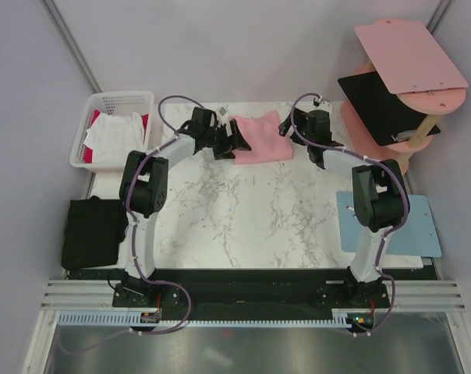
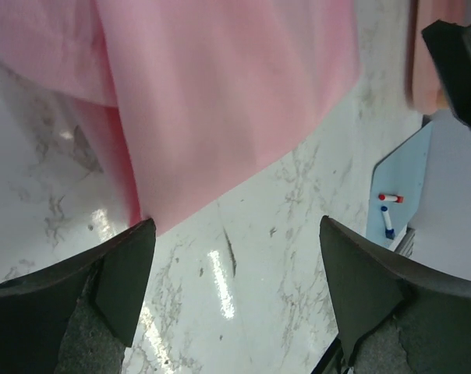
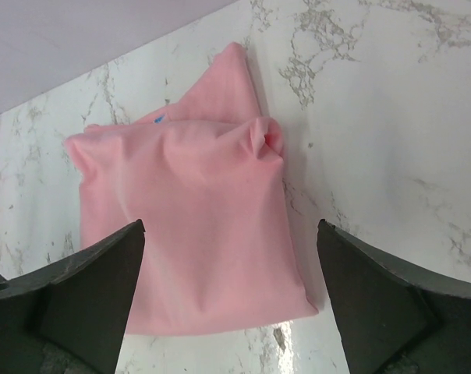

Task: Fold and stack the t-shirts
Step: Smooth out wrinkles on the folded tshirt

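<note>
The pink t-shirt [image 1: 263, 140] lies on the marble tabletop [image 1: 251, 210], at the middle of its far edge, folded to a rough rectangle of several layers. Its long axis runs almost along that far edge, only a little turned. One loose pointed corner sticks out toward the far edge on the right side. The neck opening I cannot see. A small blue mark near the far side may be the label, so I judge that the collar end looks to the far edge, but this is not sure.

A black t-shirt [image 1: 91, 234] lies folded beyond the left edge, near the near left corner. White and red cloth fills the white basket [image 1: 118, 95] by the far left corner.

The cloth seems light, soft and limp. It will not keep its form when lifted, and the layers may slip over one another on the smooth marble. I would take it at two corners of one long side, pinching all layers together, so the fold does not open.

The left gripper [image 2: 235, 234] hovers at the left side of the shirt and the right gripper [image 3: 229, 230] at its right side. Both have their jaws spread wide and grasp nothing
</note>
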Controlling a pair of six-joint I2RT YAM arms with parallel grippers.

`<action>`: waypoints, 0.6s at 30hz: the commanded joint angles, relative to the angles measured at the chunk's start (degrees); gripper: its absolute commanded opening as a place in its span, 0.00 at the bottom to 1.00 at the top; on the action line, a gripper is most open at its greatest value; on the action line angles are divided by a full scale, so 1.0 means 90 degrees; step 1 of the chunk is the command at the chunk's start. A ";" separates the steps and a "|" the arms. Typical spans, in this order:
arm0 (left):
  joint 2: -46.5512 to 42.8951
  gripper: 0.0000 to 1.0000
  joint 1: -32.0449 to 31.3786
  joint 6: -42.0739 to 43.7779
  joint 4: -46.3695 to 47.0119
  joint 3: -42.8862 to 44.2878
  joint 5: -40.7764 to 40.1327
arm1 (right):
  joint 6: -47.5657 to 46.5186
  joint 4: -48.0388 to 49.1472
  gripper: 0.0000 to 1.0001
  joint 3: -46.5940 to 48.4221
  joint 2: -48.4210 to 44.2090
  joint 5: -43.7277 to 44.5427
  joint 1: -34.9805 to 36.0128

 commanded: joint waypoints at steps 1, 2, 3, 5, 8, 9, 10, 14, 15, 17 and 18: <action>-0.0090 0.91 -0.0034 0.0252 0.0425 -0.0463 -0.0541 | -0.0002 0.0100 0.98 -0.0665 -0.0148 -0.0143 0.0007; -0.0129 0.91 -0.0024 0.0233 0.0581 -0.0648 -0.0591 | 0.0007 0.0149 0.98 -0.0743 -0.0148 -0.0154 0.0007; -0.0168 0.91 -0.0024 0.0223 0.0631 -0.0727 -0.0659 | 0.0046 0.0198 0.98 -0.0850 -0.0090 -0.0163 0.0016; -0.0227 0.91 -0.0024 0.0233 0.0661 -0.0825 -0.0864 | 0.0047 0.0257 0.98 -0.0909 -0.0011 -0.0222 0.0016; -0.0237 0.92 -0.0014 0.0243 0.0690 -0.0846 -0.1041 | 0.0066 0.0394 0.98 -0.0949 0.0233 -0.0251 0.0007; -0.0208 0.92 -0.0024 0.0223 0.0738 -0.0826 -0.1060 | 0.0076 0.0461 0.98 -0.0930 0.0369 -0.0242 0.0007; -0.0159 0.92 -0.0024 0.0204 0.0748 -0.0807 -0.1060 | 0.0105 0.0501 0.98 -0.0900 0.0438 -0.0251 0.0016; 0.0134 0.81 -0.0034 0.0116 0.0758 -0.0466 -0.0924 | 0.0280 0.0891 0.89 -0.0910 0.0770 -0.0622 0.0016; 0.0299 0.73 -0.0024 0.0087 0.0758 -0.0397 -0.0856 | 0.0310 0.0979 0.83 -0.0910 0.0877 -0.0758 0.0016; 0.0417 0.32 -0.0034 0.0057 0.0797 -0.0250 -0.0563 | 0.0398 0.1194 0.54 -0.0871 0.0975 -0.0983 0.0007; 0.0446 0.16 -0.0044 0.0047 0.0797 -0.0240 -0.0543 | 0.0417 0.1175 0.40 -0.0822 0.1053 -0.1177 0.0016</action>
